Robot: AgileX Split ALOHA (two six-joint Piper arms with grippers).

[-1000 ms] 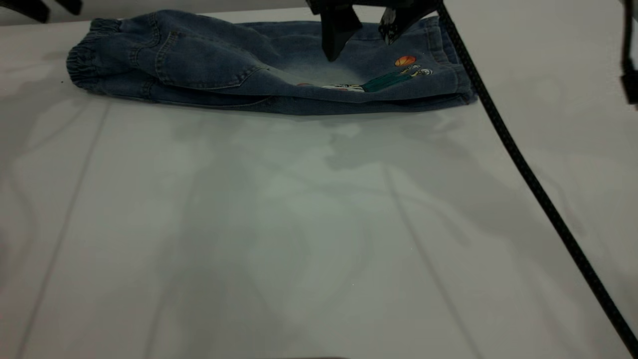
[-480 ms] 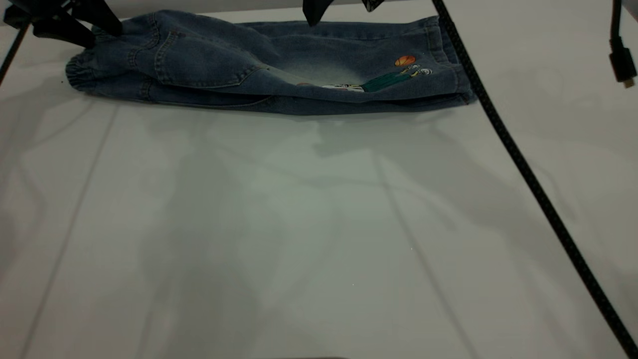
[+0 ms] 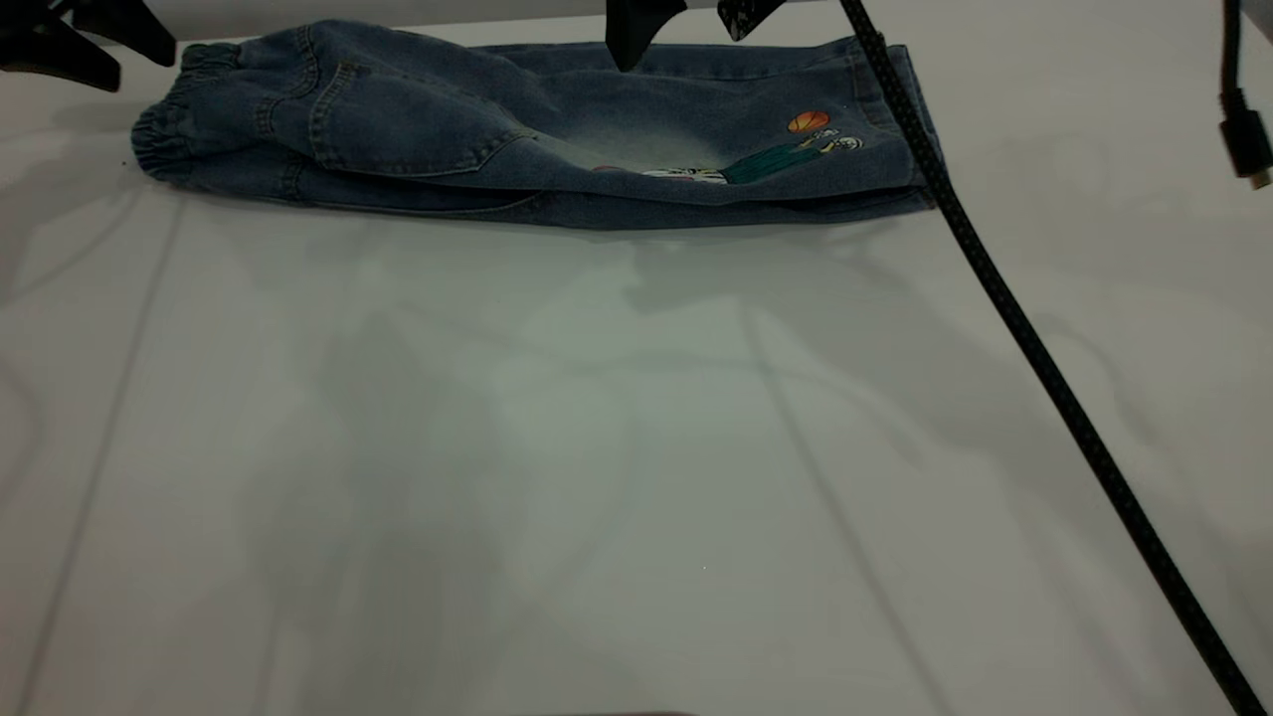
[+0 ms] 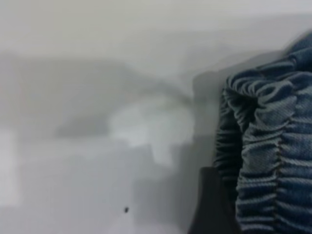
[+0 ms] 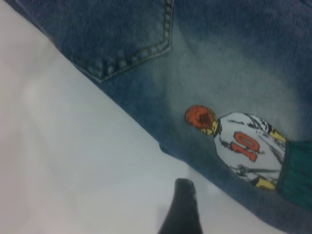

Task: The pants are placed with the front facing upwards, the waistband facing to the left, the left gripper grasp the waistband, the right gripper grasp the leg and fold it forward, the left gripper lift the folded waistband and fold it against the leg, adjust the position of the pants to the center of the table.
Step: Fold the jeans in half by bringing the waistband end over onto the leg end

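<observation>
My left gripper (image 3: 85,45) hovers just off the waistband (image 3: 164,129), jaws spread, empty, lined up to lift it. The pants (image 3: 537,129) lie folded lengthwise at the table's (image 3: 597,447) far edge. Right gripper (image 3: 686,20) hangs above the leg (image 3: 796,149), jaws apart, empty.

The pants (image 3: 477,129) are showing faded blue denim, paling to a whitish patch at mid-leg. The leg (image 3: 776,149) is wearing a print: orange ball, player in a white shirt with a red 10 and green trousers. The waistband (image 4: 273,156) is showing darker ruched blue. The surface (image 3: 597,447) is looking pale grey-white.
</observation>
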